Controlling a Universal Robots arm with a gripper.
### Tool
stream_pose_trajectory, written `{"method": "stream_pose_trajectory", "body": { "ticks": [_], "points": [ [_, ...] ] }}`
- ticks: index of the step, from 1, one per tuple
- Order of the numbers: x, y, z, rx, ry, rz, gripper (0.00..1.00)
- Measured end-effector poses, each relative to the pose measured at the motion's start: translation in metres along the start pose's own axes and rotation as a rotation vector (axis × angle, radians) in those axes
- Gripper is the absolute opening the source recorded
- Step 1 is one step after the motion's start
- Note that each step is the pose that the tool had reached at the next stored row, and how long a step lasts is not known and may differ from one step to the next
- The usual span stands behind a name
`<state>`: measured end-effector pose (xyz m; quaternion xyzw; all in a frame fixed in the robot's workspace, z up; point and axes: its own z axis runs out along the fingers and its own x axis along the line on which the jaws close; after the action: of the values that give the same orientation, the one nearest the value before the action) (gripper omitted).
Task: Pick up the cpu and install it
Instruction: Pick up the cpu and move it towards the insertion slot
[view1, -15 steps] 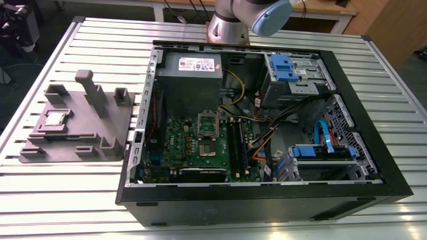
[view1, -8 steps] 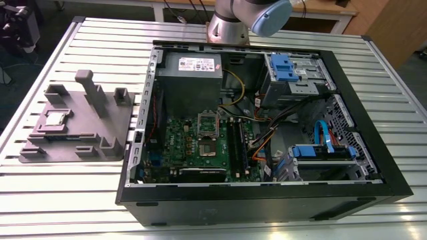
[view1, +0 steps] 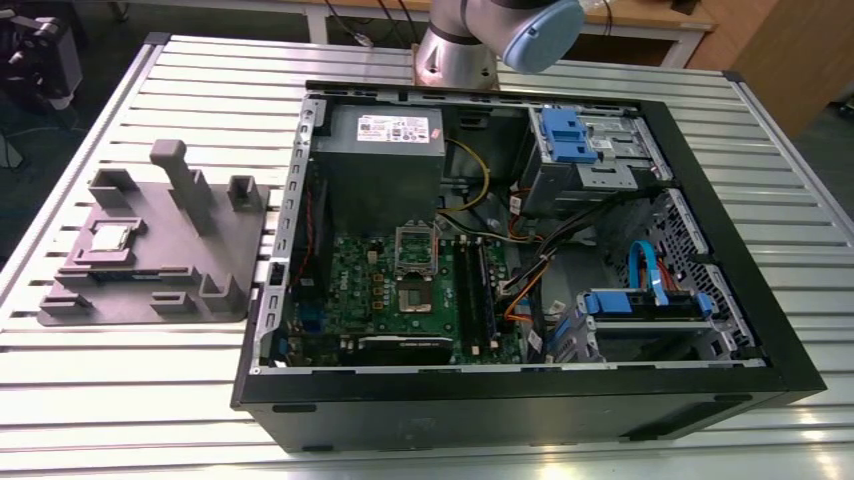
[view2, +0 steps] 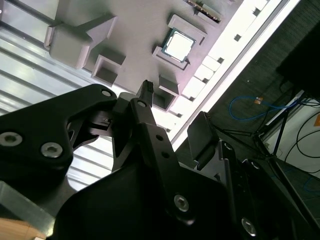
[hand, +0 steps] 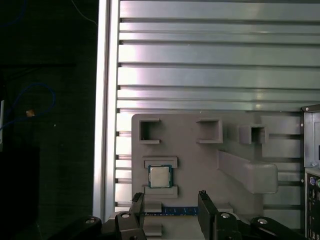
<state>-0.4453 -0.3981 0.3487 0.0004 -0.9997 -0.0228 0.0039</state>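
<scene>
Starting at the exterior view's left: the grey holder tray (view1: 200, 260) sits on the slatted table (view1: 134, 400), and there's the cpu (view1: 110, 237), flat in its pocket, not yet lifted. In the first wrist view the gripper (hand: 171, 206) hangs above that tray, its fingers (hand: 139, 206) spread wide with nothing between them, well apart from the chip. The chip seems to sit off their centre line, nearer one finger. That's the worry as I read it: descend from that offset and a fingertip could land on the metal lid or the pocket's raised wall, tipping the chip or pinching it crooked. The memory stick (hand: 170, 211) just beside the pocket could get nudged too. A skewed grip could then mean a bad seat at the socket. Moving right, the open computer case (view1: 747, 330), with the green motherboard (view1: 350, 290) and silver socket frame (view1: 416, 243). The exterior view supplies that destination. The first wrist view looks straight down on the alignment, and the second wrist view gives a slanted look along the fingers toward the chip.
</scene>
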Motion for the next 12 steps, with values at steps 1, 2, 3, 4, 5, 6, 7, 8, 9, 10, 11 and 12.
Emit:
{"method": "stream_pose_trajectory", "body": {
  "ticks": [1,2,3,4,5,6,7,8,9,10,11,12],
  "points": [
    [0.0000,0.0000,0.0002,0.0000,0.0000,0.000,0.55],
    [0.0000,0.0000,0.0004,0.0000,0.0000,0.000,0.55],
    [0.0000,0.0000,0.0007,0.0000,0.0000,0.000,0.55],
    [0.0000,0.0000,0.0010,0.0000,0.0000,0.000,0.55],
    [0.0000,-0.0001,0.0012,0.0000,0.0000,0.000,0.55],
    [0.0000,-0.0001,0.0015,0.0000,0.0000,0.000,0.55],
    [0.0000,-0.0001,0.0017,0.0001,0.0001,0.000,0.55],
    [0.0000,-0.0001,0.0020,0.0000,0.0001,0.000,0.55],
    [0.0000,-0.0001,0.0022,0.0000,0.0001,0.000,0.55],
    [0.0000,-0.0002,0.0025,0.0000,0.0000,0.000,0.55],
    [0.0000,-0.0002,0.0029,0.0000,-0.0001,0.000,0.55],
    [0.0000,-0.0003,0.0034,-0.0001,-0.0001,0.000,0.55]
  ]
}}
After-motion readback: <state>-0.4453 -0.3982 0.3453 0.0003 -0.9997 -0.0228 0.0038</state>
